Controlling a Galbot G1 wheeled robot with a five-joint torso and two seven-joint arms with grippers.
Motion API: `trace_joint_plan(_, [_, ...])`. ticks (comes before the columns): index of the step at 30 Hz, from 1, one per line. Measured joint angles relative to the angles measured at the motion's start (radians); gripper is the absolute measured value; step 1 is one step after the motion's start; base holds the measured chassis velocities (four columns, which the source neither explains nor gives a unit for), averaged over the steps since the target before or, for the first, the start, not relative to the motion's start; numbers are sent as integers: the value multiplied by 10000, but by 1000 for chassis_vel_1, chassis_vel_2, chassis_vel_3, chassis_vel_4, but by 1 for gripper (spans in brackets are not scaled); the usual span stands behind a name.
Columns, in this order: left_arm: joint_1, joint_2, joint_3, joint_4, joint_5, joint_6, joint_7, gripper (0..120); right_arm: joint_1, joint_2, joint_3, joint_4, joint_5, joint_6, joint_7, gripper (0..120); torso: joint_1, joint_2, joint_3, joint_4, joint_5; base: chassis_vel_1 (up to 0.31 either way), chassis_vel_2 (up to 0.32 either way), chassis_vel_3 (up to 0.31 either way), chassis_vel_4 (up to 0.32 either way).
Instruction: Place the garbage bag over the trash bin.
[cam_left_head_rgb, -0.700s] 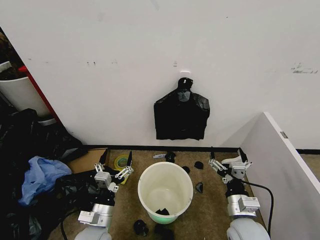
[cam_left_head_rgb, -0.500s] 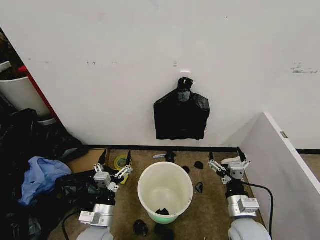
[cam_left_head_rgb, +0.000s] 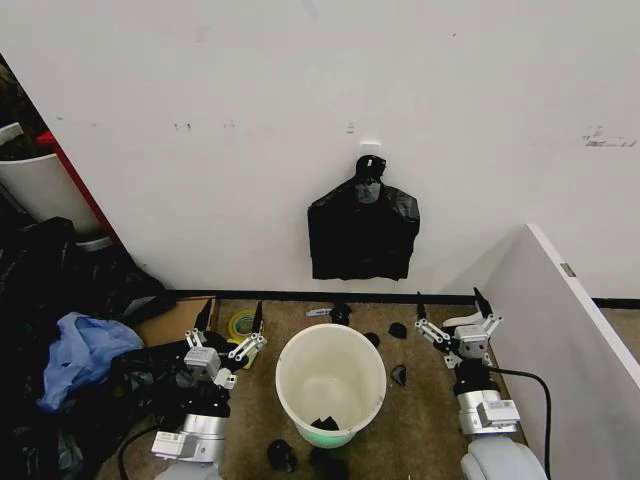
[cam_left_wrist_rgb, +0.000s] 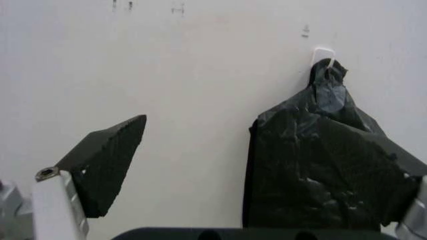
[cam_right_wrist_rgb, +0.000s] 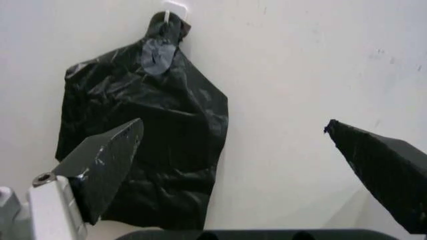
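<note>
The trash bin (cam_left_head_rgb: 331, 381), a round white bucket, stands upright on the brown floor between my arms, with a small black scrap on its greenish bottom. The garbage bag hangs on the wall. To the left of the bin, my left gripper (cam_left_head_rgb: 231, 316) is open and empty, its dark fingers (cam_left_wrist_rgb: 107, 165) pointing at the wall. On the bin's right, my right gripper (cam_left_head_rgb: 448, 303) is also open and empty, its fingers (cam_right_wrist_rgb: 107, 160) spread wide.
A flat black bag bunch (cam_left_head_rgb: 362, 238) with a knotted top hangs from a wall hook above the bin. Bulky black bags and blue plastic (cam_left_head_rgb: 80, 350) pile up at the left. A white partition (cam_left_head_rgb: 570, 330) is at the right. Tape roll (cam_left_head_rgb: 241, 324) and black scraps lie on the floor.
Both arms have risen slightly. Both grippers stay open, and the bin and hanging bunch have not moved.
</note>
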Motion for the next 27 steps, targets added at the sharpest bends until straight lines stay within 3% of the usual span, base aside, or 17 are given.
trace_joint_plan(9, [-54, -29, 12, 162, 75, 19, -25, 100, -60, -49, -57, 3, 613, -50, -151, 100, 0, 0, 0, -1, 0, 0, 0, 0, 0])
trace_joint_plan(13, [-70, -33, 8, 241, 74, 32, -181, 100, 151, -169, -291, 3, 2074, -559, -81, 100, 0, 0, 0, -1, 0, 0, 0, 0, 0])
trace_joint_plan(16, [-23, -72, -108, 168, 71, 5, -302, 100, 857, -207, -386, -26, 4333, -1359, -110, 100, 0, 0, 0, -1, 0, 0, 0, 0, 0])
trace_joint_plan(18, [5, -77, -116, 115, 72, 5, -328, 100, 1078, -214, -407, -43, 5035, -1562, -146, 100, 0, 0, 0, 0, 0, 0, 0, 0, 0])
trace_joint_plan(23, [343, 39, -146, -285, -256, 195, -393, 100, 2520, -309, -600, -563, 9281, -2704, -1373, 100, 0, 0, 1, -1, 0, 0, 0, 0, 0])
trace_joint_plan(27, [453, 24, -164, -301, -361, 283, -459, 100, 4024, -171, -982, -1598, 11403, -2678, -2338, 100, 1, 0, 1, 3, -1, 0, 0, 0, 0])
